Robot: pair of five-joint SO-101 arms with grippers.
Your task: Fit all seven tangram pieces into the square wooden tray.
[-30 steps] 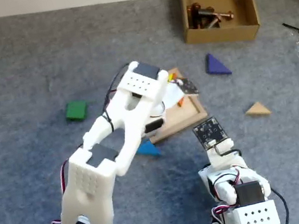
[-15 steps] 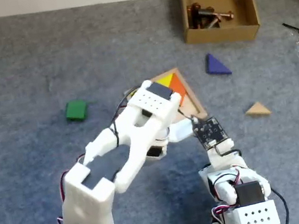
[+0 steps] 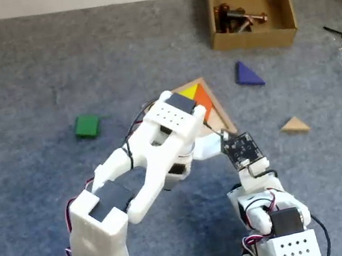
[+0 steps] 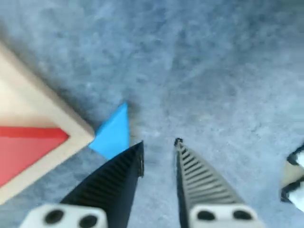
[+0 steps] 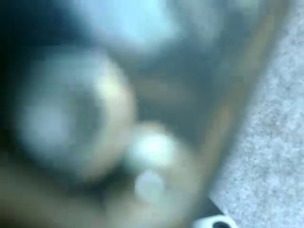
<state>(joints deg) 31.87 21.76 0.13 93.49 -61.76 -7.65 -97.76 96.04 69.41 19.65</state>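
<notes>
The square wooden tray (image 3: 222, 112) lies near the middle of the grey carpeted table (image 3: 9, 77), mostly covered in the high view by the white left arm (image 3: 133, 174). A yellow triangular piece (image 3: 188, 92) and an orange-red triangular piece (image 3: 203, 98) sit inside it. In the left wrist view a light blue triangular piece (image 4: 113, 133) lies on the carpet, just beside one corner of the tray's rim. The left gripper (image 4: 159, 143) hangs over bare carpet right next to that piece, its two black ribbed fingers (image 4: 199, 180) a narrow gap apart with nothing between them. Three more pieces lie loose. A green square block (image 3: 87, 125) is well to the left of the tray, a dark blue triangle (image 3: 248, 74) is to its right and a little farther off, and a tan wooden triangle (image 3: 295, 124) is farther right. The right arm (image 3: 269, 216) sits folded at the near edge, right of the left arm, and how its grip stands cannot be told. An open cardboard box (image 3: 254, 35) holding copper-coloured metal parts (image 3: 238, 18) stands at the far right.
</notes>
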